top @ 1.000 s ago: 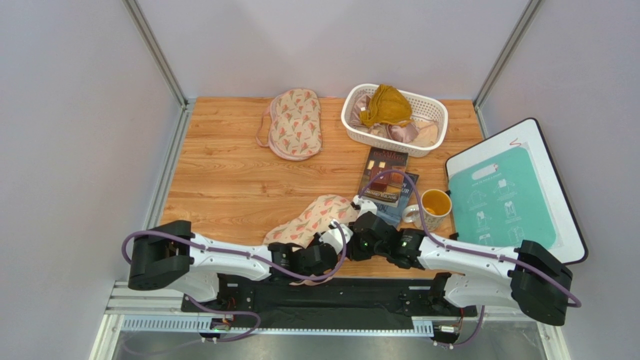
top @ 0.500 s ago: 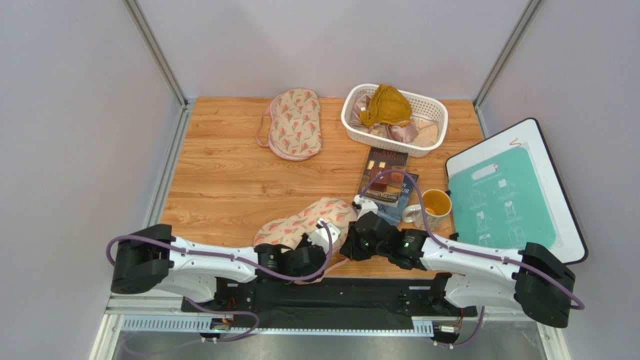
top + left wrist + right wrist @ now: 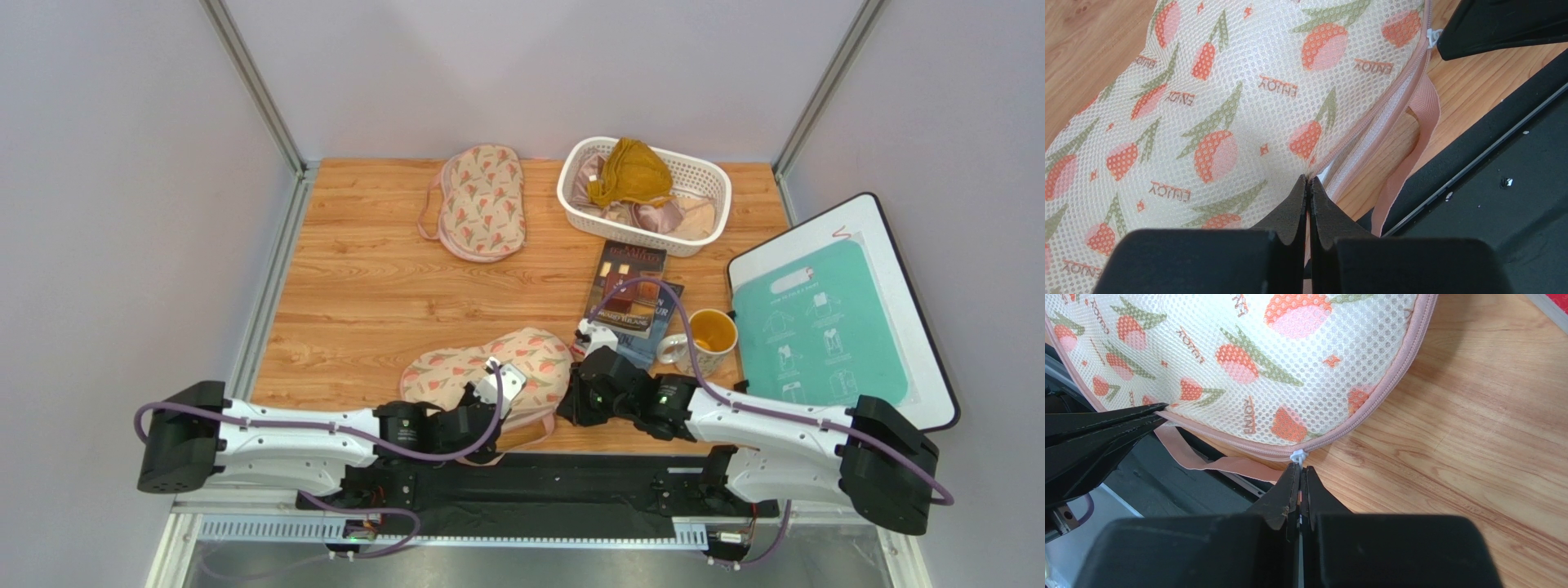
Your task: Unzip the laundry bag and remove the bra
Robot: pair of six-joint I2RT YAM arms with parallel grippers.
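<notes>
At table (image 3: 368, 282) edge, left tool (image 3: 1309, 181) and right tool (image 3: 1298, 470) tight on laundry bag (image 3: 488, 364) seam, interior hidden.

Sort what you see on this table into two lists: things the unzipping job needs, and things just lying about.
Needed for the job: near laundry bag; its zip pull.

Just lying about: far laundry bag; basket of clothes; book; mug; board.

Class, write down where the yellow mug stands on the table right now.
In the top view the yellow mug stands right of centre on the table, between the dark book on its left and the teal board on its right.
</notes>
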